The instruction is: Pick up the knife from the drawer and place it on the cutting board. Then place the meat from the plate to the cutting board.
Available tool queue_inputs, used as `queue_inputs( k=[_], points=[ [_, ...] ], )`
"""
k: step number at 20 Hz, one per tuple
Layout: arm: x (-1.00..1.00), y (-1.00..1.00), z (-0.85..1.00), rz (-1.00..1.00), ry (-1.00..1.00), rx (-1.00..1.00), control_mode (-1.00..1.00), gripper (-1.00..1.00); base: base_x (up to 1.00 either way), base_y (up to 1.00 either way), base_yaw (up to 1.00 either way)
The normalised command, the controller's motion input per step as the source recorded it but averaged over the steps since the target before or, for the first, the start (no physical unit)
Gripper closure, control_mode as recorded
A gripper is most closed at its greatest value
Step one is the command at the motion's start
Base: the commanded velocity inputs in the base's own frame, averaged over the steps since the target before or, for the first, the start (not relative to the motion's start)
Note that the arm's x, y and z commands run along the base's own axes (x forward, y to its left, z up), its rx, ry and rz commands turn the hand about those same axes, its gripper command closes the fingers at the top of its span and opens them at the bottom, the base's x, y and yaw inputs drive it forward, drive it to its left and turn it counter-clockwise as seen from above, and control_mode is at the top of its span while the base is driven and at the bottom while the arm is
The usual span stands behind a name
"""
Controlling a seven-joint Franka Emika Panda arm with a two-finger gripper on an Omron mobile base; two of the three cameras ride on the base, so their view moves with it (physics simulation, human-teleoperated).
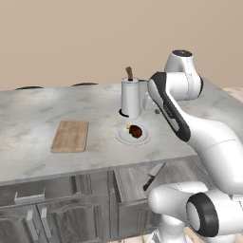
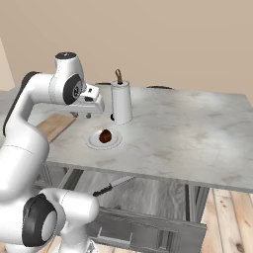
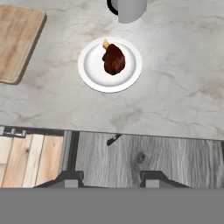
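Note:
The knife [image 1: 154,174] lies in the pulled-out drawer [image 1: 134,182] below the counter edge, black handle toward the robot, blade [image 2: 121,182] pointing in under the counter. In the hand view just its dark handle end [image 3: 113,139] sticks out from under the counter lip. The meat [image 1: 135,131] rests on the white plate [image 1: 124,137], right of the wooden cutting board [image 1: 70,135]. My gripper [image 2: 82,115] hangs above the counter's front edge, over plate and drawer, pointing down. Its fingertips [image 3: 70,178] stand apart, open, with nothing between them [image 3: 112,179].
A tall white cylinder [image 1: 130,97] with a brown top stands just behind the plate. Closed cabinet doors [image 1: 47,218] sit left of the drawer. The drawer's front panel [image 2: 143,230] juts out toward the base, with wooden floor [image 2: 227,217] to its right.

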Motion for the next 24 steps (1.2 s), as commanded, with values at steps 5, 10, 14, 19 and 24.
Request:
queue_inputs(
  k=[5, 10, 14, 19, 24],
  points=[
    [0.00, 0.00, -0.01, 0.00, 0.00, 0.00, -1.00, -1.00, 0.00, 0.00, 0.00],
    [0.00, 0.00, 0.00, 0.00, 0.00, 0.00, -1.00, -1.00, 0.00, 0.00, 0.00],
    [0.00, 0.00, 0.00, 0.00, 0.00, 0.00, 1.00, -1.00, 0.00, 0.00, 0.00],
    [0.00, 0.00, 0.00, 0.00, 0.00, 0.00, 1.00, -1.00, -0.12, 0.25, 0.00],
    [0.00, 0.00, 0.00, 0.00, 0.00, 0.00, 1.00, -1.00, -0.05, 0.48, -0.02]
  ],
)
